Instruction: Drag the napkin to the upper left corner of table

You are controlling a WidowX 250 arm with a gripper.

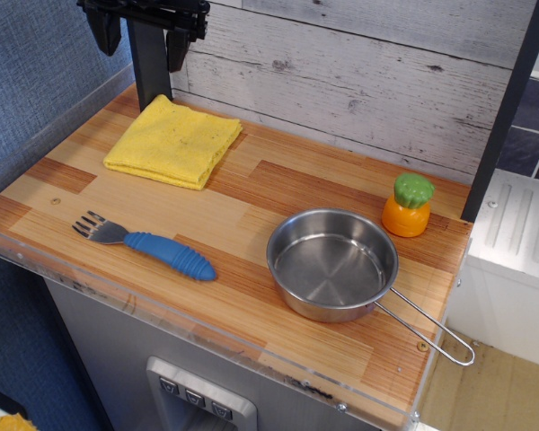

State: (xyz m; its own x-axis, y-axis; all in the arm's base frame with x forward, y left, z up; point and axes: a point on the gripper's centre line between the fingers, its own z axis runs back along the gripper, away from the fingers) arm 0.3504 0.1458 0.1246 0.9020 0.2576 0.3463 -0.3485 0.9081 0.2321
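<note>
The napkin (174, 142) is a folded yellow cloth lying flat at the far left corner of the table (251, 197), close to the back wall. My gripper (141, 40) hangs high above the napkin's far edge at the top of the view, clear of the cloth. Its two black fingers (176, 47) point down and stand apart, with nothing between them. The upper part of the gripper is cut off by the frame's top edge.
A blue-handled fork (153, 245) lies near the front left edge. A steel pan (333, 265) sits front right, its wire handle reaching the right corner. An orange and green toy (409, 206) stands at the back right. A dark post (148, 63) rises behind the napkin.
</note>
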